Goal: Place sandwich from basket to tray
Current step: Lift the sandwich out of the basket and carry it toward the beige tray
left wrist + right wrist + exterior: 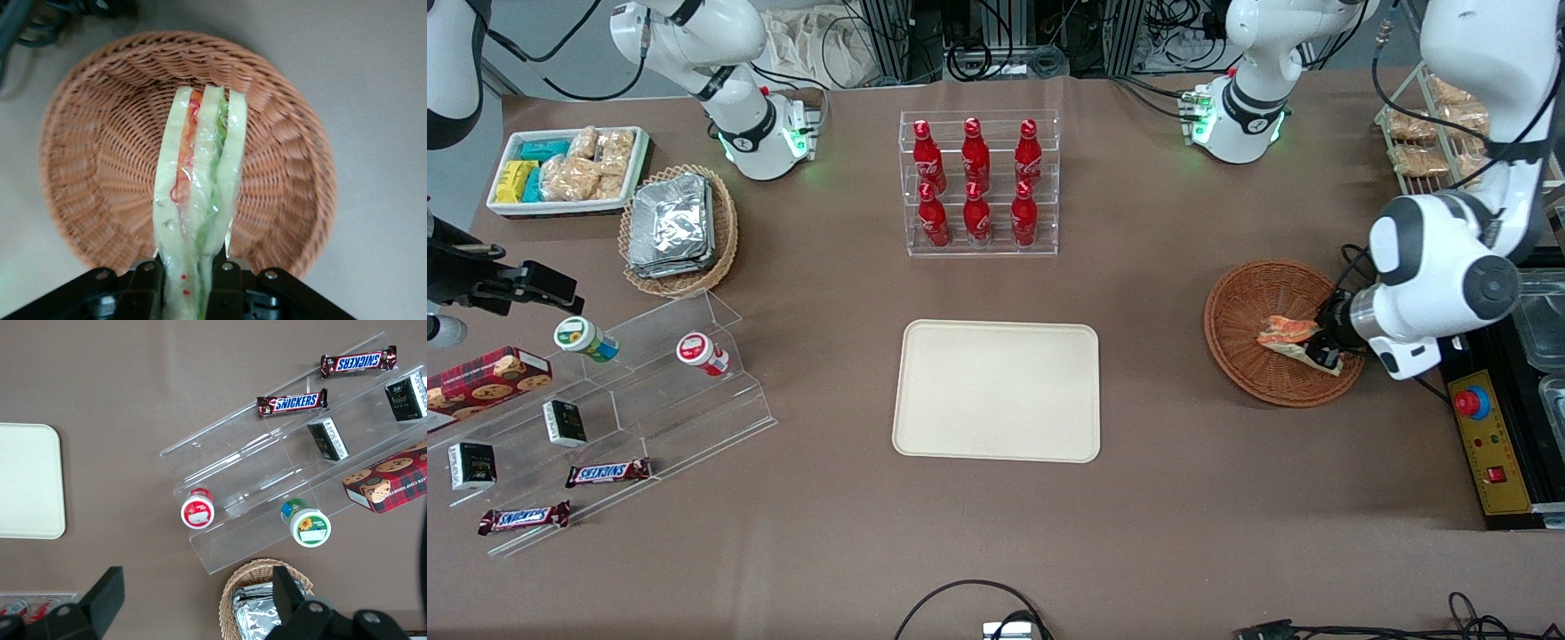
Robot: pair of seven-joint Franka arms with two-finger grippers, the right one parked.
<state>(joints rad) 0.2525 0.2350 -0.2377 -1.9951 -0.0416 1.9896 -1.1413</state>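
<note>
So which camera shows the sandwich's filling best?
The left wrist view: the triangular white-bread sandwich shows orange and green layers, clamped in the hand above the reddish-brown wicker basket. The front view shows it small; the right wrist view, not at all.

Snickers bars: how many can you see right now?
2. Both lie on the clear stepped display toward the parked arm's end: one Snickers bar on a step, the other nearer the front camera.

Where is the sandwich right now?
The sandwich is over the reddish-brown wicker basket, pinched between the fingers of the left gripper, at the working arm's end of the table. It has not reached the cream tray yet.
</note>
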